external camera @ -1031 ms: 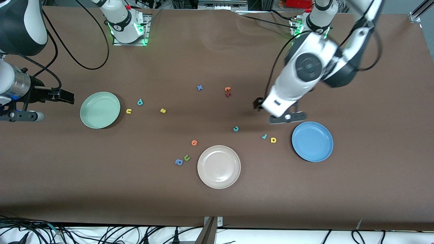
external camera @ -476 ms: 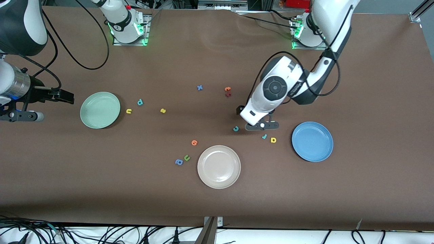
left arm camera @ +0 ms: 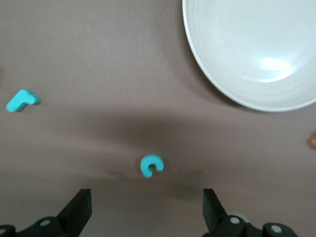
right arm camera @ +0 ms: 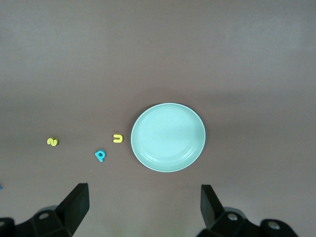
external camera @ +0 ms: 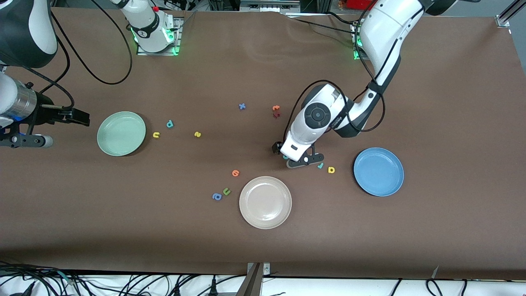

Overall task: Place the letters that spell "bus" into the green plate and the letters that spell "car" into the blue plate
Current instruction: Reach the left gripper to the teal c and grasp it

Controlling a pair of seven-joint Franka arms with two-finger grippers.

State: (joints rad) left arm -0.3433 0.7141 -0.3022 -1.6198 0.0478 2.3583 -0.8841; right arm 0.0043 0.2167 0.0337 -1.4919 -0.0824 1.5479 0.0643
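Fingers (left arm camera: 79,210) apart over teal "c" (left arm camera: 150,166)

The front view looks down from high across the table at the whole brown tabletop (external camera: 452,226), the arm bases at twelve o'clock. The left wrist view looks straight down from close, its own dark fingertips (left arm camera: 79,210) at six o'clock, onto the tiny teal foam "c" (left arm camera: 151,166), the teal foam "r" (left arm camera: 22,100) at nine o'clock and the round beige plate (left arm camera: 207,74) at one o'clock; the front view shares these. The right wrist view looks down from higher, sharing with the front view the round pale mint-green plate (right arm camera: 168,137), the yellow foam "u" (right arm camera: 117,138), the teal foam "b" (right arm camera: 100,156) and the yellow foam "s" (right arm camera: 52,141).
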